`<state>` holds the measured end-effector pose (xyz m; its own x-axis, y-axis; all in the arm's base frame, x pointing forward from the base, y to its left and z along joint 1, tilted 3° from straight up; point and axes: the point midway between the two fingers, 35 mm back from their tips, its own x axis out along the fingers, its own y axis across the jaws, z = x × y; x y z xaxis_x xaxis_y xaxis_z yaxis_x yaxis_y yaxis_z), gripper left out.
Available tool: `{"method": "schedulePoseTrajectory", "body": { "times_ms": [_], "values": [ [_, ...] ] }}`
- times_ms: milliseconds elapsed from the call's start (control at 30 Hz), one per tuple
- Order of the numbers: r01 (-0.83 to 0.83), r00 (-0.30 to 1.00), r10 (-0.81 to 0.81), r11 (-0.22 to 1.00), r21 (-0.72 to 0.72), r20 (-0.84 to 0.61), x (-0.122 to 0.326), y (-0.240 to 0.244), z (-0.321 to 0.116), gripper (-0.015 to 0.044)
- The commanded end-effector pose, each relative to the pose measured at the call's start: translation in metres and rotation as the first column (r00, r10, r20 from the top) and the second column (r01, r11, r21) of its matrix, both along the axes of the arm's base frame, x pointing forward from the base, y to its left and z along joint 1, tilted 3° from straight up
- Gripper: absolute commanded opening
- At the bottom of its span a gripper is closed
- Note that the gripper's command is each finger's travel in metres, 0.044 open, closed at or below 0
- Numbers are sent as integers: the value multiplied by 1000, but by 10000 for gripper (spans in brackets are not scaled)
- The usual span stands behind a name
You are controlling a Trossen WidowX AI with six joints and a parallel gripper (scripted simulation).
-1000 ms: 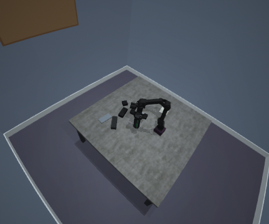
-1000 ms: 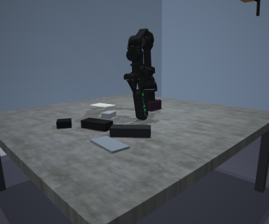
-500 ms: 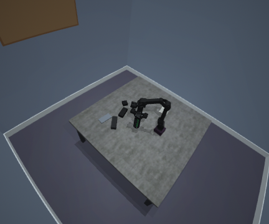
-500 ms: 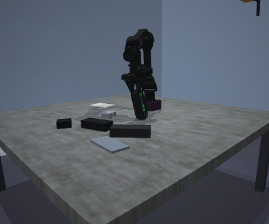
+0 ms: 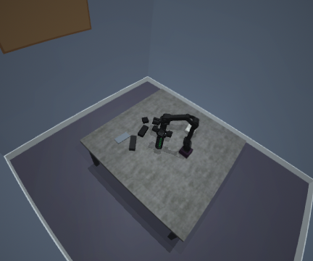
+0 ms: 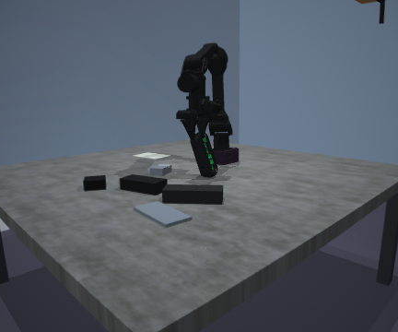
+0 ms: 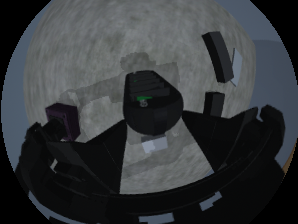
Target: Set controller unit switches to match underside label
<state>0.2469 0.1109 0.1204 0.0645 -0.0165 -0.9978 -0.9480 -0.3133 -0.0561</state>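
At the near side of the bench (image 5: pixel 185 188) (image 6: pixel 277 240) (image 7: pixel 75 40), a pale flat plate (image 5: pixel 122 138) (image 6: pixel 162 214) (image 7: pixel 236 67) lies before a long dark block (image 5: pixel 132 143) (image 6: pixel 193 194) (image 7: pixel 218 57). Just beyond and to the left is a shorter black block (image 5: pixel 143 130) (image 6: pixel 143 184) (image 7: pixel 214 103), with a small black block (image 5: pixel 145 119) (image 6: pixel 94 183) farther left. Behind them, near the middle, my gripper (image 5: pixel 161 133) (image 6: pixel 199 134) (image 7: pixel 154 117) is closed on the controller unit (image 5: pixel 161 143) (image 6: pixel 204 157) (image 7: pixel 153 116). I have it steeply tilted, its green-marked switch face turned rightward; whether its lower end touches the bench, I cannot tell. I can't read the switch settings either. To its left sits a light grey block (image 6: pixel 160 169) (image 7: pixel 155 145). Farther back, my purple base (image 5: pixel 189 154) (image 6: pixel 228 156) (image 7: pixel 70 120) stands right, and a white sheet (image 5: pixel 188 127) (image 6: pixel 151 156) lies left.
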Motion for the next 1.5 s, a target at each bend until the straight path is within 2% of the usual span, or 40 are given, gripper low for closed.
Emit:
{"method": "schedulePoseTrajectory", "body": {
  "times_ms": [0, 1467],
  "values": [
    [-4, 1000, 4, 1000, -8, -15, -2, -5, -6, 335],
    [-4, 1000, 4, 1000, -11, -14, 8, -36, -19, 337]
  ]
}}
